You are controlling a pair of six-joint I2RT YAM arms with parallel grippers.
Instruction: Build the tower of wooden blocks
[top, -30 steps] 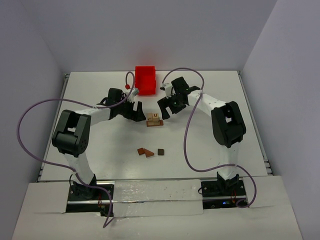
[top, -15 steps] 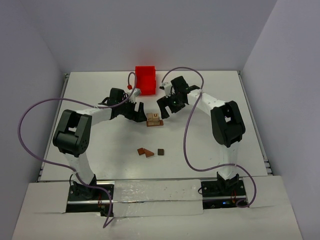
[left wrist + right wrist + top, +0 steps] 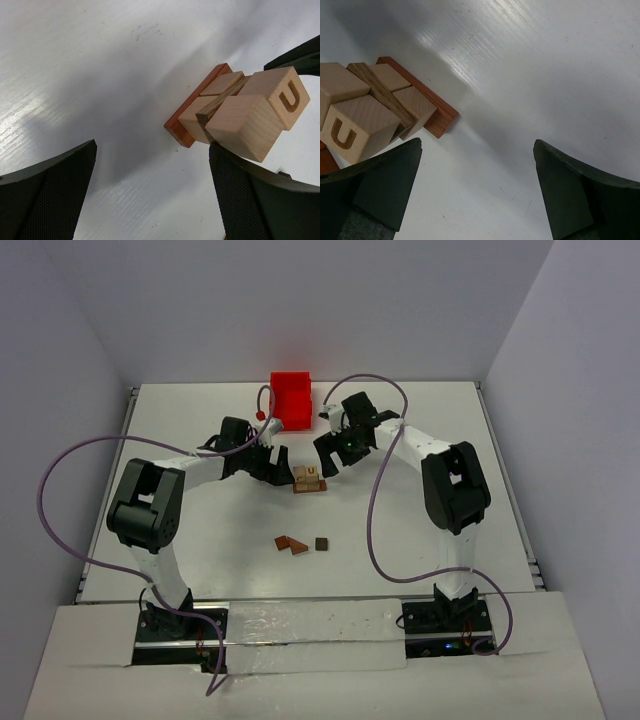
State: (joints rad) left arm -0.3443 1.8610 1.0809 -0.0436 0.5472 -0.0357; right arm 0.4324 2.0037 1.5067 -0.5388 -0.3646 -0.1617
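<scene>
The wood block tower (image 3: pixel 309 479) stands mid-table: a reddish-brown flat base, tan cubes, a thin darker strip, and a tan cube marked "U" on top. It shows in the left wrist view (image 3: pixel 240 112) and the right wrist view (image 3: pixel 375 110). My left gripper (image 3: pixel 279 466) is open and empty just left of the tower; in the left wrist view (image 3: pixel 155 195) its right finger is close to the tower. My right gripper (image 3: pixel 331 456) is open and empty just right of the tower, also seen in the right wrist view (image 3: pixel 477 190). Loose reddish-brown flat blocks (image 3: pixel 291 543) and a dark brown cube (image 3: pixel 322 543) lie nearer the front.
A red plastic bin (image 3: pixel 291 400) stands at the back, behind the tower and between the two arms. Purple cables loop from both arms over the table sides.
My left gripper has crept slightly right toward the tower. My right gripper and the blocks stay put.
</scene>
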